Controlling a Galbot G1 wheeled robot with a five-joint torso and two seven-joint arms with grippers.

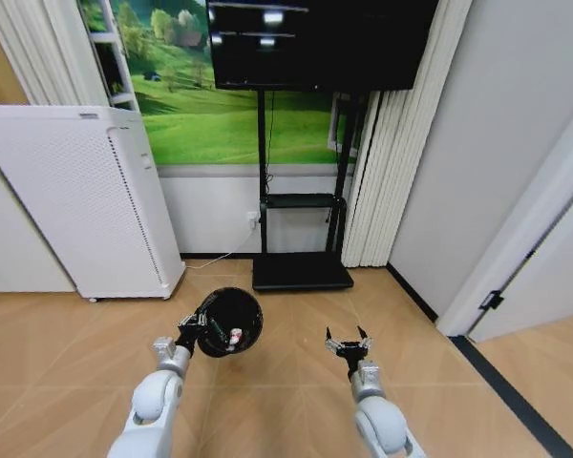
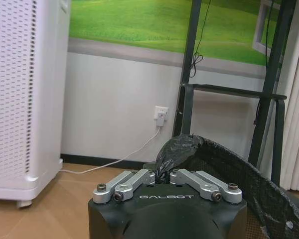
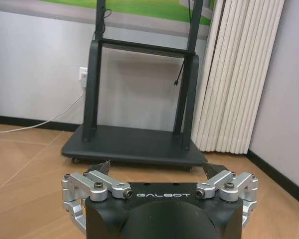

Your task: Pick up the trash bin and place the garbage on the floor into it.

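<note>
**A:** The trash bin [image 1: 229, 322], where is it right now?

**B:** It is held up off the floor [image 1: 67, 353], in front of the robot and a little to its left. It is a small round black bin lined with a black bag, tilted so its open mouth faces the head camera. The left gripper [image 1: 193, 327] holds it, jaws closed tight on a bunched fold of liner at the rim [image 2: 175, 149]. Inside, a small red-and-white wrapper [image 1: 236, 336] and something dark green rest against the lower wall.

**A:** And the other arm?

**B:** The right gripper [image 1: 349, 345] hangs low on the robot's right, well apart from the bin, jaws spread wide and holding nothing.

**A:** Is any garbage left on the parquet?

**B:** I can see none on the floor in front of the robot. Whether every piece is in the bin, I cannot tell.

**A:** How should the hold be handled from here?

**B:** My judgement: the grip is on thin liner and rim, so move slowly. The mouth is tipped well over, and the contents could slide out, so level it before any travel.

**A:** What lies farther off?

**B:** Open parquet ahead. To the left stands a white perforated cabinet [image 1: 86, 200], near the bin's side. Beyond, centred, is a black TV stand base [image 1: 302, 274] under a screen [image 1: 320, 43], with a white cable [image 1: 224, 256] running along the floor to a wall socket. Pale curtains [image 1: 387, 181] and a doorway edge close the right side. The widest free room is between the arms and straight ahead.
</note>
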